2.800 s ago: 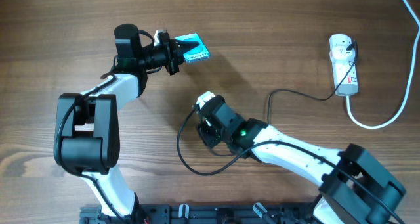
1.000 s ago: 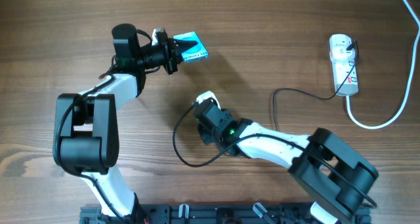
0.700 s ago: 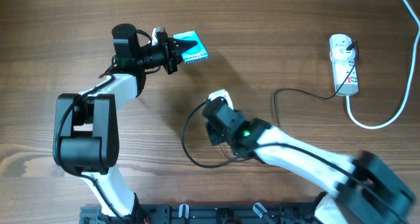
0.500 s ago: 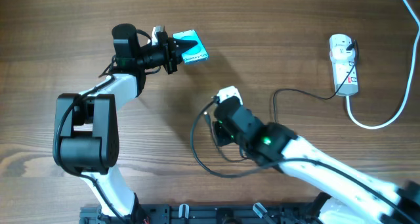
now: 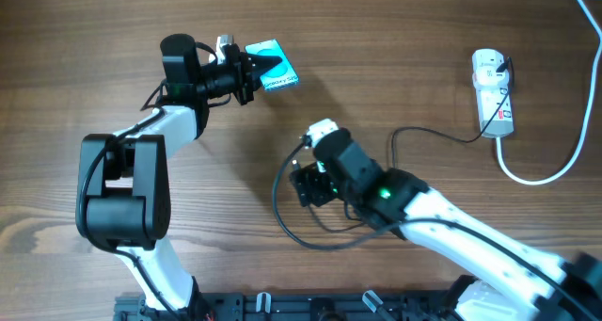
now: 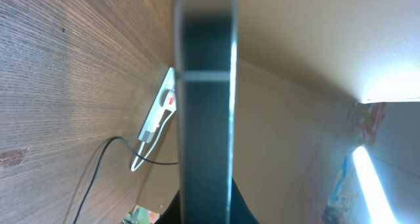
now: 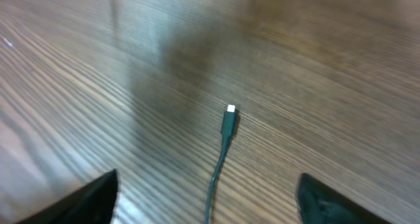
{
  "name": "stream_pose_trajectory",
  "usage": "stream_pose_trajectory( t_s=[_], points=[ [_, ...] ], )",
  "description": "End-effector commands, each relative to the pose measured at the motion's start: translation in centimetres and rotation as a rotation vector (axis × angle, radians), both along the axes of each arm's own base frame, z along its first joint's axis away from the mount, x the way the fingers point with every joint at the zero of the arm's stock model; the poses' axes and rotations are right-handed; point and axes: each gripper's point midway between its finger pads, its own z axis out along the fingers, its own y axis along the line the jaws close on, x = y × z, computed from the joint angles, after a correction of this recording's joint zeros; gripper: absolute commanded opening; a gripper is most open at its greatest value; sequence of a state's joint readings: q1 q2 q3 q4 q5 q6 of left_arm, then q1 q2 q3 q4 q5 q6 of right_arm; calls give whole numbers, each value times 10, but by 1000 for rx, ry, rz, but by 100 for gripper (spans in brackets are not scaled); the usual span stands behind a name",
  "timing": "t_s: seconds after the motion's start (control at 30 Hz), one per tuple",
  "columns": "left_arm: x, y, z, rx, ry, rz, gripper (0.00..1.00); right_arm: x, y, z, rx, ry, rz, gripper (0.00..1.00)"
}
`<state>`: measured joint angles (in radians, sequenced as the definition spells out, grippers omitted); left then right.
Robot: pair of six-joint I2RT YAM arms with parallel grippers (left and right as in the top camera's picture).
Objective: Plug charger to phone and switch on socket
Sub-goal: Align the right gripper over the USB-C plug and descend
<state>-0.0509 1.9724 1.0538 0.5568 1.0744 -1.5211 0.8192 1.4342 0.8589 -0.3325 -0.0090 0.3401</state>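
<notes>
Two pincers overhead: your left pincer (image 5: 246, 76) clamps the white-framed teal phone (image 5: 275, 66); your right pincer (image 5: 310, 184) hovers over the thin black charger cable (image 5: 277, 197). Left wrist: phone edge-on in the grip. Right wrist: jaws spread wide, connector tip (image 7: 229, 119) loose on the wooden table (image 7: 328, 86) ahead, released since a second ago.

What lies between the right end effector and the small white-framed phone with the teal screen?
Between the right end effector and the white-framed teal phone, the overhead view shows only bare brown wooden table.
</notes>
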Motion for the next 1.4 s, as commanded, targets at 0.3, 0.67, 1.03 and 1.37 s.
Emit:
stream_pose_trajectory(
  t_s=[0.3, 0.67, 1.03, 1.37],
  points=[
    [15, 26, 9, 29, -96, 42, 4, 11, 24, -53, -163, -44, 129, 99],
    [15, 26, 9, 29, -96, 43, 4, 17, 29, -78, -260, -55, 130, 66],
    [15, 26, 9, 29, -96, 42, 4, 23, 25, -96, -302, -63, 108, 55],
    [15, 26, 9, 28, -95, 42, 4, 24, 26, -107, -312, -53, 109, 41]
  ],
)
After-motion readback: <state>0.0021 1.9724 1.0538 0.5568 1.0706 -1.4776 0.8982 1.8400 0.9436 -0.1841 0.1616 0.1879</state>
